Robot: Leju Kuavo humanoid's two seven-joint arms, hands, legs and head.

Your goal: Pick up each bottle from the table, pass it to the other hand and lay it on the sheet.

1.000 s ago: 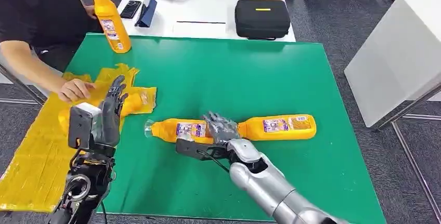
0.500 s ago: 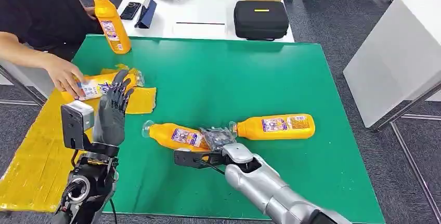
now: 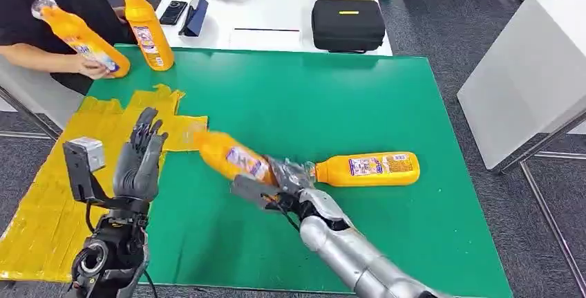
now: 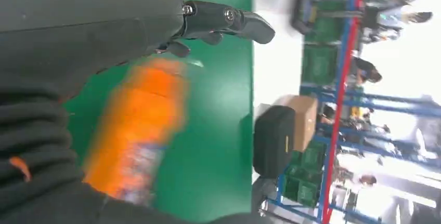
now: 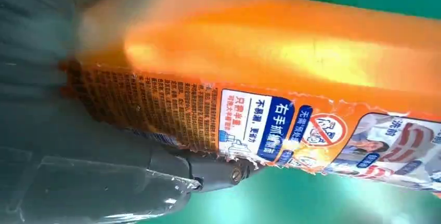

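**Bottle lifted, handover pending**

Right hand (image 3: 289,177) grips the bottle (image 3: 231,157) by its base, mid-frame, neck tilted up-left toward the left hand (image 3: 139,158), which waits with fingers spread, empty, over the yellow sheet (image 3: 41,208) at lower left. Half a second ago this bottle lay flat on the green table (image 3: 345,97). Second bottle (image 3: 366,168) lies right of centre. The person's hand (image 3: 86,68), upper left, has carried a bottle (image 3: 76,35) off the sheet.

Green table (image 3: 387,97): yellow sheet (image 3: 41,201) at left edge, one bottle (image 3: 370,168) lying, another (image 3: 146,28) upright

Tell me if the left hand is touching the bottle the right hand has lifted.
Apart. Head view shows green mat between the left hand and the bottle.
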